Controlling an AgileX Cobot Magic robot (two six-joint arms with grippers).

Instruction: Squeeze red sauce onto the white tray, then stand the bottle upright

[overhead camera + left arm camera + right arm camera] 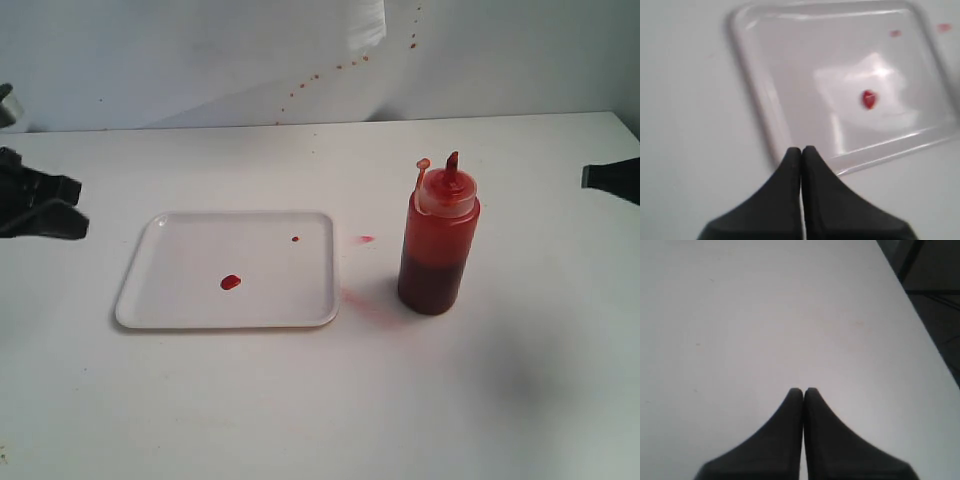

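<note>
The white tray [180, 300] lies flat left of centre, and again as the white tray [790, 60] in the left wrist view. On it sit a coin-sized blob of red sauce [231, 282] and a tiny drop [295, 238]; the blob of red sauce [869, 99] shows from the left wrist too. The bottle [438, 245] stands upright to the tray's right, its small cap dangling on its strap, with nothing holding it. My left gripper [70, 205] sits at the far left edge; the left gripper [801, 149] is shut and empty, just short of the tray's rim. My right gripper [587, 176] is at the far right edge; the right gripper [803, 389] is shut over bare table.
A pinkish smear [366, 239] marks the table between tray and bottle, and another faint smear [375, 308] lies by the bottle's base. Red splatter [330, 72] dots the back wall. The table edge [920, 325] with dark floor beyond shows in the right wrist view.
</note>
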